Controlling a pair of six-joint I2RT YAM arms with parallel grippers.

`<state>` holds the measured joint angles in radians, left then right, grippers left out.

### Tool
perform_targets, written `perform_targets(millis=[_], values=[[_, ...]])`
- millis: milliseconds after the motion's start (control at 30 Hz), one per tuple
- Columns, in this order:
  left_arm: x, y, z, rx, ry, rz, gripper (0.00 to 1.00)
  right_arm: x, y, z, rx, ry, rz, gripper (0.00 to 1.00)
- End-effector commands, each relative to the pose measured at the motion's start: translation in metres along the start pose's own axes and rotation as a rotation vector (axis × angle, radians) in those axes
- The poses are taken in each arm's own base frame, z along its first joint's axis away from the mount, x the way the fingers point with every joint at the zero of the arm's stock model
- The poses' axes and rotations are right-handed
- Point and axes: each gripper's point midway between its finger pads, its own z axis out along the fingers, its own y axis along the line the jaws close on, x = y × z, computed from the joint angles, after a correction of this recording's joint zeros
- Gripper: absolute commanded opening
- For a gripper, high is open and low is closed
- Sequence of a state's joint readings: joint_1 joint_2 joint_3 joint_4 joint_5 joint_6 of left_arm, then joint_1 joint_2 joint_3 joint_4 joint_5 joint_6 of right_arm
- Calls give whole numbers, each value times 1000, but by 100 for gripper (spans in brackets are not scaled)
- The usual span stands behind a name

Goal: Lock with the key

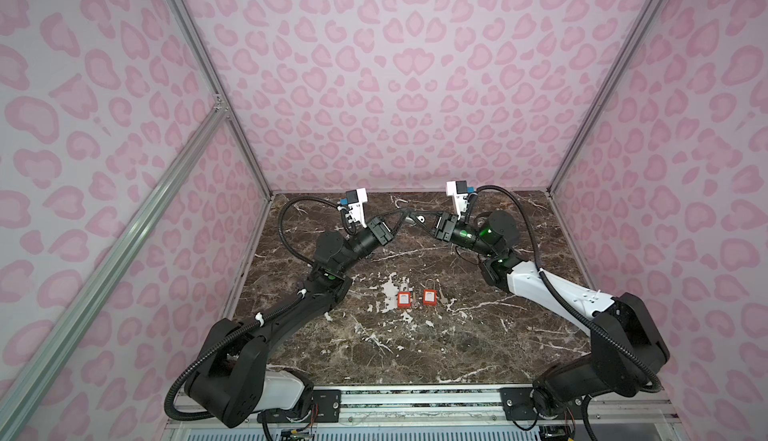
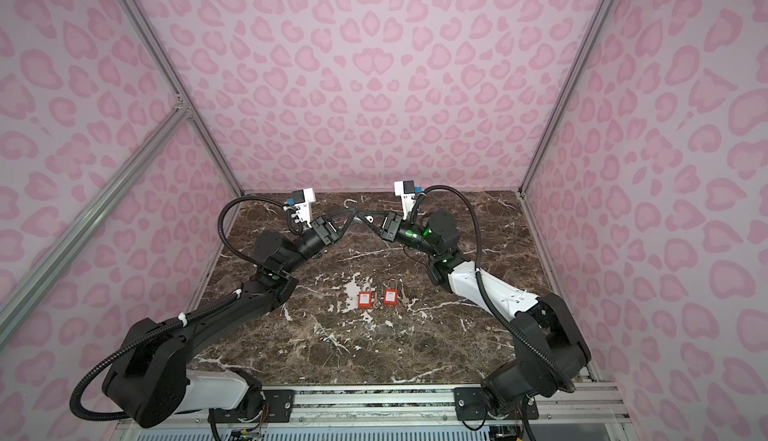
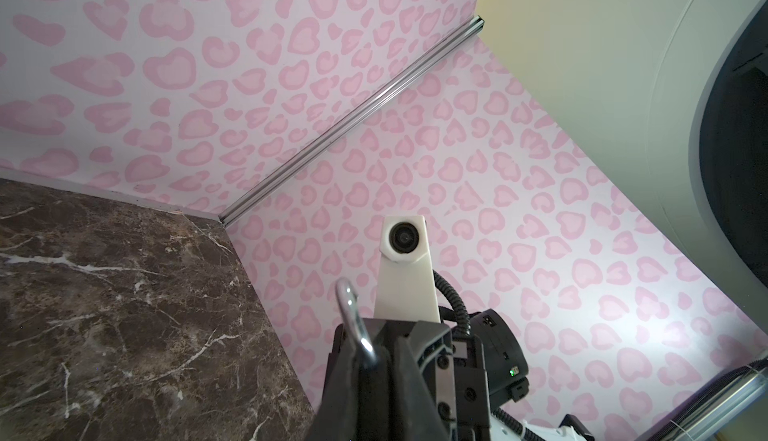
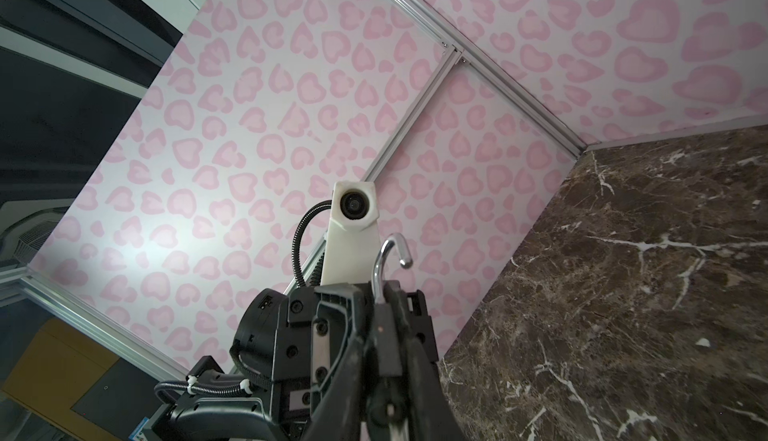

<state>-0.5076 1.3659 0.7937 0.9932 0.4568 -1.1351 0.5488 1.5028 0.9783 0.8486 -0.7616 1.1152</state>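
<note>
Nearest to us, the two arms rise from the aluminium rail point(image 1: 415, 401) and flank the brown marble table point(image 1: 415, 355). On the middle of it we count two red padlocks lying flat, side by side but apart: the left red padlock point(image 1: 403, 299) and the right red padlock point(image 1: 429, 297), both well clear of either arm. A small key point(image 1: 413, 302) seems to lie between them and a pale key point(image 1: 443, 301) just right of the right lock, though both are too small for us to be sure. Farther back the two grippers meet tip to tip above the table. The left gripper point(image 1: 400, 217) is pinched on a third padlock point(image 3: 353, 318), the task's thing. The gripper's own fingers hide the padlock's body, so we see only the open silver shackle point(image 4: 377, 272), hooked, standing up from between them in both wrist views. The right gripper point(image 1: 419, 219) has its jaws drawn narrow about a dark grey piece point(image 4: 383, 335) at the shackle's foot; whether they clamp it we cannot tell. Behind stand the pink heart-print walls point(image 1: 415, 85).
</note>
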Motion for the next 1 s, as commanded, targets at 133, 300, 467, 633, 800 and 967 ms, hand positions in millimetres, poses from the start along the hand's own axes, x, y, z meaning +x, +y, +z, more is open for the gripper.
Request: perform_targets(millis=[133,300,467,633,800,967], values=[[-4,-9,-2,36,-16,20,5,-1,10,1,-36,0,-11,6],[-6,-6,-5,21,-20,23,23,-3,11,2,-39,-6,-15,0],[-10,0,-11,-12,-37,9,52,-4,7,-3,-4,-10,-45,0],[-18,7,-23,-48,-60,15,54,-2,-4,-14,79,6,-90,0],[-23,8,-33,-57,-64,19,55,14,-28,-26,247,110,-185,0],[-22,1,-30,-25,-23,14,55,28,-43,-36,337,208,-251,0]])
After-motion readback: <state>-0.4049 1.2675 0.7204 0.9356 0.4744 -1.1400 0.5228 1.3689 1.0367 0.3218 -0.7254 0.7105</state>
